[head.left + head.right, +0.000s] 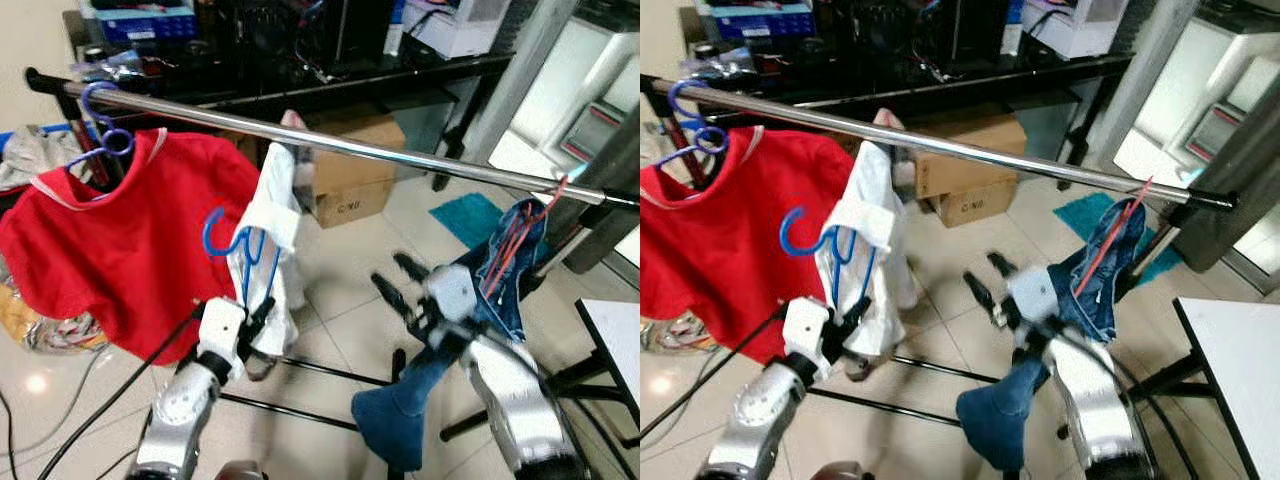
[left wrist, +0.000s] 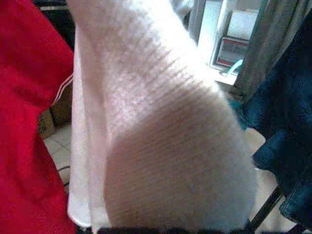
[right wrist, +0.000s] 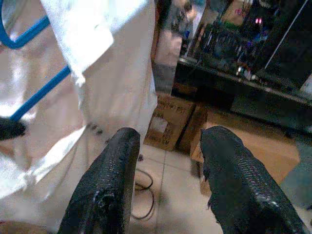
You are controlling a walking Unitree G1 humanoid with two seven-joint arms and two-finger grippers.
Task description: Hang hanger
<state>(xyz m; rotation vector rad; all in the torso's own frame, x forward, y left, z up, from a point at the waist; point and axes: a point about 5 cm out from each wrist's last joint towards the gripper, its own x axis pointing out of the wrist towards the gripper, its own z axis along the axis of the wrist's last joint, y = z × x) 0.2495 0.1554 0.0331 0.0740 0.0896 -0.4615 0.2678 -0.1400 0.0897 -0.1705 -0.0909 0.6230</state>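
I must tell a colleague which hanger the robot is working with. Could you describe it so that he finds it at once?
Start at the long steel rail. Below its middle hangs a white garment, between a red shirt and blue jeans. The blue hanger sits in that garment, held by the left pincer; unlike the purple hanger, its hook is off the rail.

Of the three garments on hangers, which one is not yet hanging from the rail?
The white garment on the blue hanger, held up by the left gripper. The red shirt and jeans hang from the rail.
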